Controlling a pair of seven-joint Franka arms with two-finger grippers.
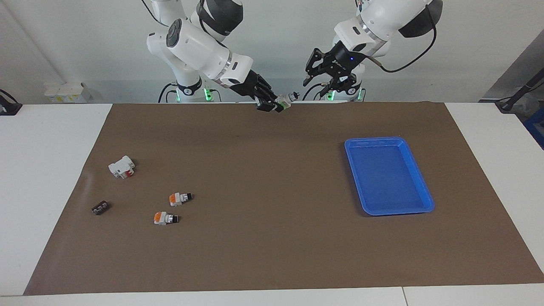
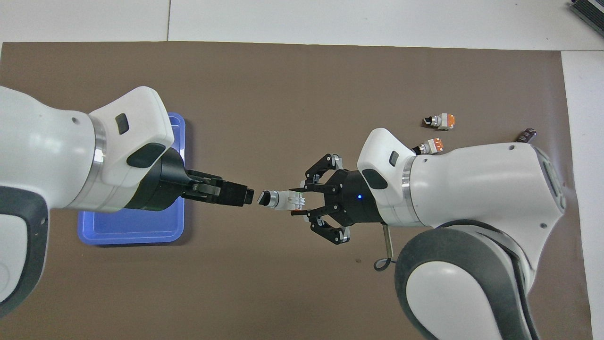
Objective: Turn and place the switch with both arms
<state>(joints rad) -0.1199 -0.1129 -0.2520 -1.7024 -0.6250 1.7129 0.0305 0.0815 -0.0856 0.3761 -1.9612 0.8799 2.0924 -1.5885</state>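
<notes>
While the overhead view sees the left gripper (image 2: 249, 194) edge-on, as one narrow black wedge, the facing view shows its jaws spread open, gripping nothing, and a clear gap between it and the switch (image 1: 285, 100). The overhead view in turn shows best that the right gripper (image 2: 299, 200) has its jaws closed on the switch's white body, with the black knob tip pointing at the left gripper

Both grippers hang in the air over the brown mat (image 1: 272, 170) on the table, with the switch between them. A blue tray (image 1: 389, 139) lies toward the left arm's end; from above the left arm covers part of it. Two orange-ended switches (image 1: 180, 198) (image 1: 165, 218), a white block with a red part (image 1: 122, 167) and a small dark part (image 1: 100, 208) lie toward the right arm's end; from above the right arm hides the block and overlaps one orange switch (image 2: 430, 145)

The held switch lies about level, green-tinged at the gripped end, then a silver collar, then the black tip
</notes>
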